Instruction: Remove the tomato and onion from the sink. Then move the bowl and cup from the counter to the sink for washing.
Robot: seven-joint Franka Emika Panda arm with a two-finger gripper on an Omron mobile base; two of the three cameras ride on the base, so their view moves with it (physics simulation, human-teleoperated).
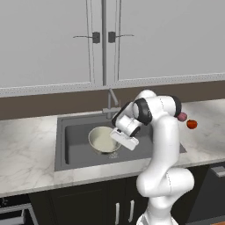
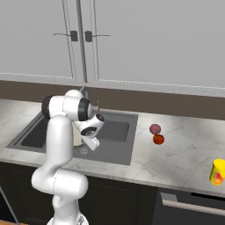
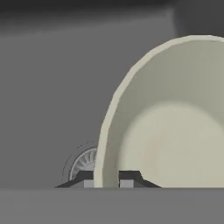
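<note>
Bowl [image 1: 102,139] sits tilted inside the sink [image 1: 70,145], just over the drain [image 3: 83,164], and the gripper [image 3: 107,178] clamps its rim, one finger on each side. Right of the sink, onion [image 2: 154,128] and tomato [image 2: 158,139] rest close together on the counter [image 2: 184,149]. Cup [image 2: 217,172] stands near the front right edge.

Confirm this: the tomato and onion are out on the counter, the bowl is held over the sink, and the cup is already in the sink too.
Wrong on the cup: the right base view shows it on the counter, far right. The rest stands.
</note>
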